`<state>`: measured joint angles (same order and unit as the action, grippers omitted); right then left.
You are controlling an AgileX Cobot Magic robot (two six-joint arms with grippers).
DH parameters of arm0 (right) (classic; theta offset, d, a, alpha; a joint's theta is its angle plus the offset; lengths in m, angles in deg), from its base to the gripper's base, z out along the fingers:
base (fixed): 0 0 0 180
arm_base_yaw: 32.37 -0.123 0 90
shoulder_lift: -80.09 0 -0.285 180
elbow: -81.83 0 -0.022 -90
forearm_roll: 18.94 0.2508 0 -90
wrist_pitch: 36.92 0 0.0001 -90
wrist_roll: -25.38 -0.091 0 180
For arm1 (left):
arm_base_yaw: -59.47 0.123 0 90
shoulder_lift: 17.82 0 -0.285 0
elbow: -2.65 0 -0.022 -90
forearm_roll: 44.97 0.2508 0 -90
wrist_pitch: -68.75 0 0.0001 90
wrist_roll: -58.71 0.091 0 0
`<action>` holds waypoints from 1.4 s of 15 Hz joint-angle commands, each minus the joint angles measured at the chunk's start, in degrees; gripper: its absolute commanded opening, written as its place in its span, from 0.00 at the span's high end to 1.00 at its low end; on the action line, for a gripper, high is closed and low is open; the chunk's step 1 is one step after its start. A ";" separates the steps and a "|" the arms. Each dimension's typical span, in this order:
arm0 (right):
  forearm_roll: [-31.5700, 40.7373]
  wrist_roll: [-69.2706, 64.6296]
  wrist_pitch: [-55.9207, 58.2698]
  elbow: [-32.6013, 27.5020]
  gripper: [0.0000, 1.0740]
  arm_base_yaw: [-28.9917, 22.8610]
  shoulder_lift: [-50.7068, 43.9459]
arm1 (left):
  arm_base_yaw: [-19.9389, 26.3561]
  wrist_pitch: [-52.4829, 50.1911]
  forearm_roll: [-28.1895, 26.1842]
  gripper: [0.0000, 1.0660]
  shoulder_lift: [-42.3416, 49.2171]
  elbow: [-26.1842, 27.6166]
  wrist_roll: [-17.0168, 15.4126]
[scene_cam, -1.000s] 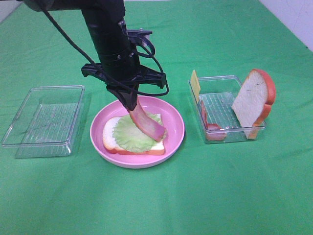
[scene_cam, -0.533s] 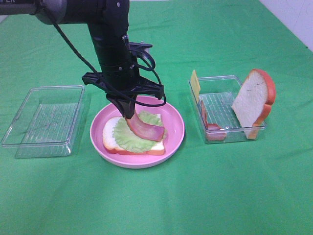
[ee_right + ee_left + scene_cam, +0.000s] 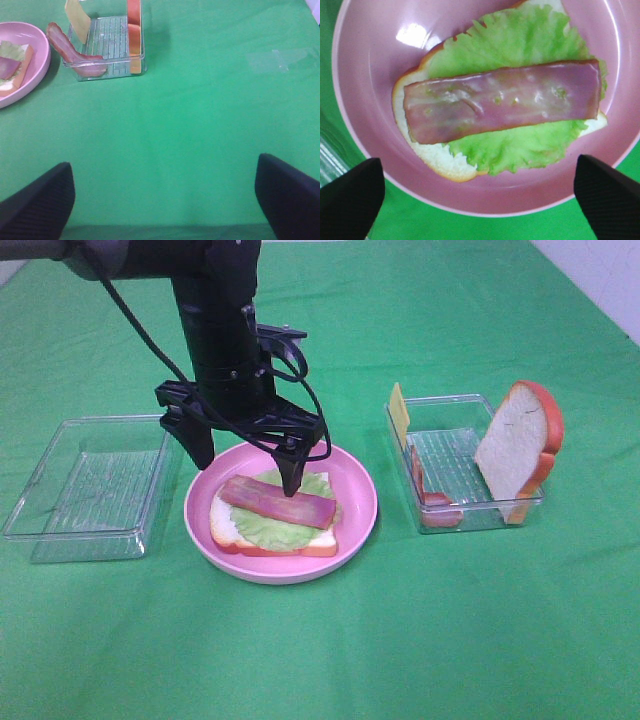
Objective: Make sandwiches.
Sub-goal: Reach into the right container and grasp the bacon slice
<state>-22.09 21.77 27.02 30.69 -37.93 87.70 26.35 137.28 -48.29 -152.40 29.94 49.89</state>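
My left tool point(image 3: 245, 468) hangs spread wide astride the bacon point(image 3: 278, 503), which lies on lettuce point(image 3: 262, 528) and bread point(image 3: 222, 525) in the pink plate point(image 3: 355, 502). Risk: lifting crooked, a jaw snags the bacon and drags it off.

Most of the bread slice point(image 3: 221, 521) lies hidden under lettuce point(image 3: 260, 528) and bacon point(image 3: 278, 502); the left wrist view crops the plate point(image 3: 372, 42).
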 commanded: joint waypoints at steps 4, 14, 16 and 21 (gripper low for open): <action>0.06 0.86 -0.74 -0.06 0.13 0.00 -1.43 | 4.13 3.95 5.44 0.04 7.39 -0.29 0.46; 0.06 0.86 -0.74 -0.06 0.13 0.00 -1.43 | 34.72 6.99 -1.60 0.05 14.09 -0.46 8.82; 0.06 0.86 -0.74 -0.06 0.13 0.00 -1.43 | 35.24 7.05 -2.46 0.06 15.30 -0.46 9.80; 0.06 0.86 -0.74 -0.06 0.13 0.00 -1.43 | 34.78 0.92 -2.92 0.07 30.08 -16.50 10.71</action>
<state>-22.09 21.77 27.02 30.69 -37.93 87.70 61.36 137.96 -50.70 -123.81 14.29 60.26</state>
